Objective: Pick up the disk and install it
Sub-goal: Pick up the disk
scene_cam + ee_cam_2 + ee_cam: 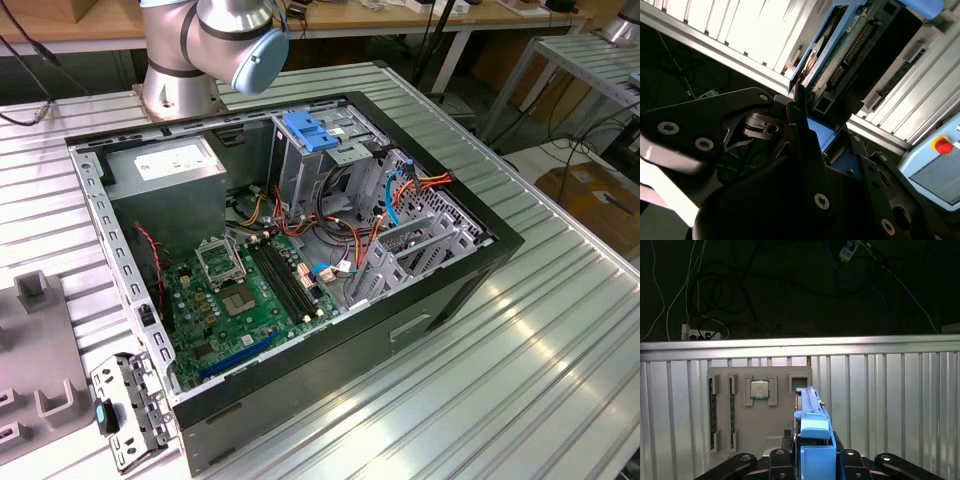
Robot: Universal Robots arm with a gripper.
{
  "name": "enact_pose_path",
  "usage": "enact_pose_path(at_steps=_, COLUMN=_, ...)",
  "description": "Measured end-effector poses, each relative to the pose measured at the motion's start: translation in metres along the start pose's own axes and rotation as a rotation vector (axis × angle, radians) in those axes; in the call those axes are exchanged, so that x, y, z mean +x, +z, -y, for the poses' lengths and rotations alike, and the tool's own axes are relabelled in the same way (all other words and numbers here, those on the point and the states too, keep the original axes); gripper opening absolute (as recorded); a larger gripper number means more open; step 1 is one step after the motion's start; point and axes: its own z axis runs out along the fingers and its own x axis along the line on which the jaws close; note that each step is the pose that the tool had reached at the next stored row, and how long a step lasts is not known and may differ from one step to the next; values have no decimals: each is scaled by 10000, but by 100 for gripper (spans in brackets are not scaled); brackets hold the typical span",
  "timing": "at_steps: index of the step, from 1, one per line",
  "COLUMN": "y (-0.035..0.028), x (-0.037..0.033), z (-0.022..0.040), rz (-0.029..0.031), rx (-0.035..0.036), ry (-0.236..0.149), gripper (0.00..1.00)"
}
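The disk [815, 432], a dark drive in a bright blue carrier, stands on edge between my gripper's black fingers [781, 456] in the first wrist view. My gripper [815, 460] is shut on the disk's blue frame. The second wrist view shows the disk [840, 55] from the side, with its green circuit board and blue rail, reaching out past the dark gripper [812, 132] linkage. In the exterior view the open computer case [300, 250] lies on the ribbed metal table, with a tall silver drive cage [300, 170] topped by a light-blue latch [310, 130].
Behind the disk lies a grey fixture [740, 425] holding a processor chip [759, 388] and memory sticks [713, 415]. The arm's base [180, 70] stands behind the case. A pendant with a red stop button [943, 145] sits nearby. Cables hang beyond the table edge [800, 342].
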Motion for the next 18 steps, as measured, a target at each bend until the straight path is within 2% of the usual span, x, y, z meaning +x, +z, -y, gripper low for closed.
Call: enact_pose_path(at_steps=18, y=-261, x=-9, z=4, rz=0, rx=1, ry=0, gripper=37)
